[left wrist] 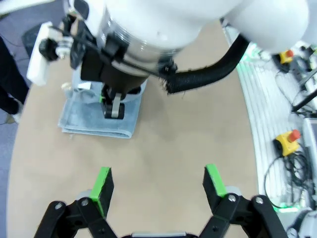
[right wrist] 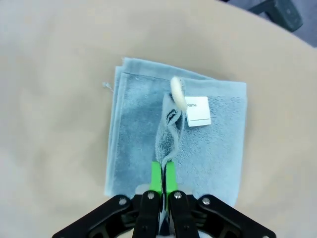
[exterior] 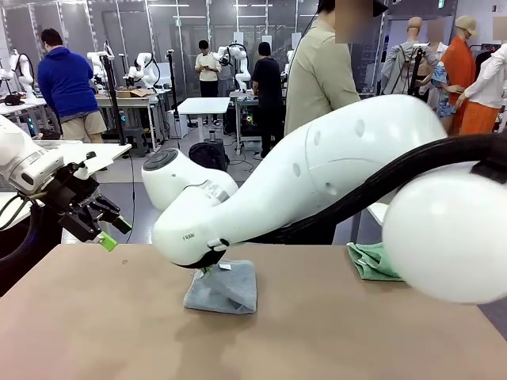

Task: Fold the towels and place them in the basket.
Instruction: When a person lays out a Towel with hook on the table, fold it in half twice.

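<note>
Right gripper (right wrist: 162, 179) pinches your folded pale blue-grey terry towel (right wrist: 208, 148); crumpled mint green towel (exterior: 371, 261) unfolded, neither basketed yet.

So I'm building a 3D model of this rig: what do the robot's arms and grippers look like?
Both arms are glossy white with rounded, bulbous links. The right arm carries a thick black corrugated hose along its side and a dark grey joint cap. The left gripper and right gripper have black linkage fingers with bright green pads.
</note>
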`<state>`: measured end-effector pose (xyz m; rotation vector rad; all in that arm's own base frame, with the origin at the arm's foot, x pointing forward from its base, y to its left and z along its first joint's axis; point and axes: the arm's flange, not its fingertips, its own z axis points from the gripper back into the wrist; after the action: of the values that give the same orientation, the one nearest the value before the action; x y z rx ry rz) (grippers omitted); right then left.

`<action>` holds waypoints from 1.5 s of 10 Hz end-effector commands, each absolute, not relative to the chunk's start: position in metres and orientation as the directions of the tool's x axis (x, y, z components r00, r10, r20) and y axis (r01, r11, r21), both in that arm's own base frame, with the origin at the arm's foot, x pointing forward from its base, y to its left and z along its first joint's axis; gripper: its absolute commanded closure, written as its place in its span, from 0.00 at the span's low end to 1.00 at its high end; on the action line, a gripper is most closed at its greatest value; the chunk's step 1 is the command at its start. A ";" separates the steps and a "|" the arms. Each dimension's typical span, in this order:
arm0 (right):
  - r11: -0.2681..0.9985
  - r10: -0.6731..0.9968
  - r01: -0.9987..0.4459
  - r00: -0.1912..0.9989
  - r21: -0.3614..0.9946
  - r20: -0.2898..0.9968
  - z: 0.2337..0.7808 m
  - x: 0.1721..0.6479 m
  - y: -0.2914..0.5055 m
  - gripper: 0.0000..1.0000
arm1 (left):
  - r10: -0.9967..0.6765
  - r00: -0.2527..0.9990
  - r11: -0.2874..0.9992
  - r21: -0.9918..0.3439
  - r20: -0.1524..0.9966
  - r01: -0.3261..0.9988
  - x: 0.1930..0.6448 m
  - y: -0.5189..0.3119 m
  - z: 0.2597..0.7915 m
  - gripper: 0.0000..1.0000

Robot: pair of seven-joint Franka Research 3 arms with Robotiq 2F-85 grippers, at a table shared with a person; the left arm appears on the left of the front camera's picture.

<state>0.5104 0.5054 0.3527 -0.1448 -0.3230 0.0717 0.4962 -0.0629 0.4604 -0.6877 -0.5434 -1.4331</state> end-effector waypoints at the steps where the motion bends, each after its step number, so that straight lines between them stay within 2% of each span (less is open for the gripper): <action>1: 0.982 0.118 -0.055 0.925 -0.180 0.361 0.346 0.515 0.518 1.00 | -0.707 0.069 0.002 -0.095 0.704 0.995 0.495 -0.062 0.461 0.08; 4: 0.989 0.106 -0.064 0.933 -0.134 0.344 0.336 0.515 0.523 1.00 | -0.707 0.069 0.002 -0.095 0.704 0.995 0.495 -0.062 0.461 0.08; 5: 0.993 0.084 -0.049 0.938 -0.111 0.337 0.336 0.514 0.522 0.76 | -0.707 0.069 0.002 -0.095 0.704 0.995 0.495 -0.062 0.461 0.08; 6: 0.996 0.059 -0.031 0.937 -0.088 0.344 0.339 0.513 0.519 0.76 | -0.707 0.069 0.002 -0.095 0.704 0.995 0.495 -0.062 0.461 0.08; 7: 0.998 0.036 -0.013 0.936 -0.068 0.350 0.344 0.512 0.515 0.56 | -0.707 0.069 0.002 -0.095 0.704 0.995 0.495 -0.062 0.461 0.08; 8: 0.999 0.019 0.000 0.939 -0.053 0.342 0.348 0.511 0.512 0.75 | -0.707 0.069 0.002 -0.095 0.704 0.995 0.495 -0.062 0.461 0.08; 9: 0.998 0.004 0.015 0.947 -0.056 0.322 0.353 0.510 0.508 0.36 | -0.707 0.069 0.002 -0.095 0.704 0.995 0.495 -0.062 0.461 0.08; 10: 0.997 -0.012 0.033 0.957 -0.068 0.290 0.362 0.508 0.499 0.55 | -0.707 0.069 0.002 -0.095 0.704 0.995 0.495 -0.062 0.461 0.08; 13: 0.992 -0.123 0.125 0.966 0.005 0.229 0.430 0.508 0.428 0.55 | -0.707 0.069 0.002 -0.095 0.704 0.995 0.495 -0.062 0.461 0.08; 15: 0.982 -0.170 0.151 0.967 0.113 0.188 0.463 0.505 0.372 0.55 | -0.707 0.069 0.002 -0.095 0.704 0.995 0.495 -0.062 0.461 0.08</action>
<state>0.5235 0.4051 0.4650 0.0241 -0.2352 -0.1739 0.4963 -0.0626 0.4605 -0.6874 -0.5437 -1.4327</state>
